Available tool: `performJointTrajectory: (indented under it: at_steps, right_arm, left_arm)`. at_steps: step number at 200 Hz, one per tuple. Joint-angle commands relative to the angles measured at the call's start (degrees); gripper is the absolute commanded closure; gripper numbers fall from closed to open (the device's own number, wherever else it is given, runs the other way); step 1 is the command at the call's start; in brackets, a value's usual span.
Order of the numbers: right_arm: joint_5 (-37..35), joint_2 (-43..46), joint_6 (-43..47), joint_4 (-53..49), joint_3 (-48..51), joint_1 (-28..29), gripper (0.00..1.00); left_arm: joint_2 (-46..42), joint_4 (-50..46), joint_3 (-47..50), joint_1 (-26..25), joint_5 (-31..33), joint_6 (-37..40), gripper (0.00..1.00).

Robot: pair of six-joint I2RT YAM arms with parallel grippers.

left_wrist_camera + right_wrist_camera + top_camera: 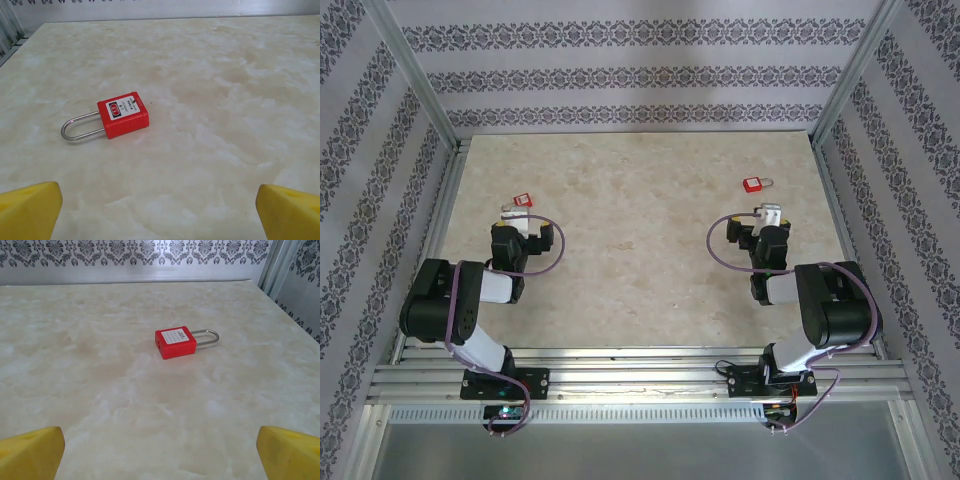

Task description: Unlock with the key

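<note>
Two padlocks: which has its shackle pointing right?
The right padlock: its shackle points right, toward the right wall. On the left padlock it points left.

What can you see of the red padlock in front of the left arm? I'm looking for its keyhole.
The padlock has a boxy red body, plastic by its look, with a white-and-red label on its upper face. Its silvery metal shackle points left in the left wrist view, both legs entering the body, so it looks shut. It lies flat on the marbled table, touching nothing else. No keyhole shows on the visible faces.
</note>
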State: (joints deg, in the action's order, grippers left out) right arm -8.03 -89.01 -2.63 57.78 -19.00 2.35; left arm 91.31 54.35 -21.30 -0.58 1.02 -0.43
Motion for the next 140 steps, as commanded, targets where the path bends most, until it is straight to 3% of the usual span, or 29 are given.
performJointTrajectory:
  at_steps: [1,120,140]
  right_arm:
    - [1.01,0.68,0.25,0.05,-0.36,-0.50,0.02]
    - [1.62,0.75,-0.16,0.14,-0.33,-0.94,0.02]
    - [-1.66,2.95,0.39,0.89,0.13,0.25,0.02]
  left_arm:
    - [-0.25,-0.26,-0.94,0.58,-0.92,0.31,0.00]
    - [-0.25,-0.29,-0.94,0.58,-0.84,0.32,0.00]
    - [-0.85,0.70,-0.45,0.43,-0.53,0.65,0.00]
